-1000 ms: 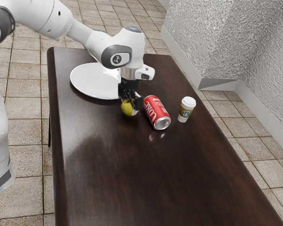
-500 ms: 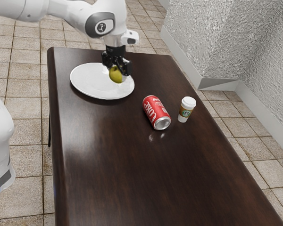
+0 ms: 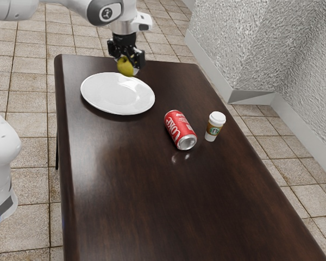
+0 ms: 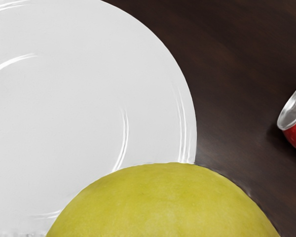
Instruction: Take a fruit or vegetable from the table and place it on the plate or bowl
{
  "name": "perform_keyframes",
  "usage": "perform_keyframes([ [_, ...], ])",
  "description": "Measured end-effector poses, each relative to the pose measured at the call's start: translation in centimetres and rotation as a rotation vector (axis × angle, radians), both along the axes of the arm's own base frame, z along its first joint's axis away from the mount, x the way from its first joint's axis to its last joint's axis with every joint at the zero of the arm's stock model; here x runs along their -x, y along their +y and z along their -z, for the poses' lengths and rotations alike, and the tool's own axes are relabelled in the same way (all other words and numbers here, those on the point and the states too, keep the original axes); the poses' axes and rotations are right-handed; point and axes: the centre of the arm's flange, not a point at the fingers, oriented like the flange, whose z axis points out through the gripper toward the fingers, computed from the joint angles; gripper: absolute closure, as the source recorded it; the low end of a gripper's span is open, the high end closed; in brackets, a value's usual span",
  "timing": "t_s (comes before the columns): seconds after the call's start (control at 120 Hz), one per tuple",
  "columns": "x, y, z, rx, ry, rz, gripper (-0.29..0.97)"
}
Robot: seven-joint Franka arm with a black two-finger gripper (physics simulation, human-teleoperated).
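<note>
- The plate [image 3: 100, 93] lies bare at the far left of the table [image 3: 152, 196].
- The gripper [image 3: 126, 62], clamped on the yellow-green fruit [image 3: 124, 67], has carried it from beside the can [image 3: 180, 129] to above the plate's far rim; lowering and release remain.
- The cup [image 3: 215, 126] stands just right of the can.

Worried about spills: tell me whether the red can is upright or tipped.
Tipped: the red can lies on its side on the table, silver end toward the camera, beside the upright paper cup.
</note>
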Motion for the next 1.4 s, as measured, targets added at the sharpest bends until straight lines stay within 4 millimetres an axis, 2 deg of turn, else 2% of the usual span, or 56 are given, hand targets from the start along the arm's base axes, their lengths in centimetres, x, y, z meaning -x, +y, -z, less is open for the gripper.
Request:
perform_keyframes([
  [0.108, 1.3, 2.3, 1.3, 0.032, 0.034, -0.080, 0.35],
  [0.308, 4.1, 4.4, 2.9, 0.083, 0.069, -0.186, 0.36],
  [0.433, 4.8, 5.7, 3.2, 0.099, 0.077, -0.228, 0.36],
  [0.567, 4.4, 8.1, 4.0, 0.125, 0.094, -0.261, 0.36],
  [0.7, 3.8, 9.3, 3.9, 0.127, 0.095, -0.269, 0.35],
  [0.833, 2.4, 9.0, 3.9, 0.106, 0.104, -0.243, 0.35],
  [0.958, 0.7, 10.0, 3.0, 0.085, 0.099, -0.225, 0.35],
  [1.075, 0.3, 10.2, 2.9, 0.075, 0.101, -0.220, 0.35],
  [1.133, -0.1, 9.7, 2.9, 0.071, 0.103, -0.207, 0.23],
  [1.217, -0.5, 9.2, 2.9, 0.070, 0.104, -0.195, 0.14],
  [1.375, -0.6, 8.9, 2.6, 0.069, 0.097, -0.190, 0.04],
  [1.4, -1.0, 8.5, 2.0, 0.071, 0.076, -0.188, 0.04],
])
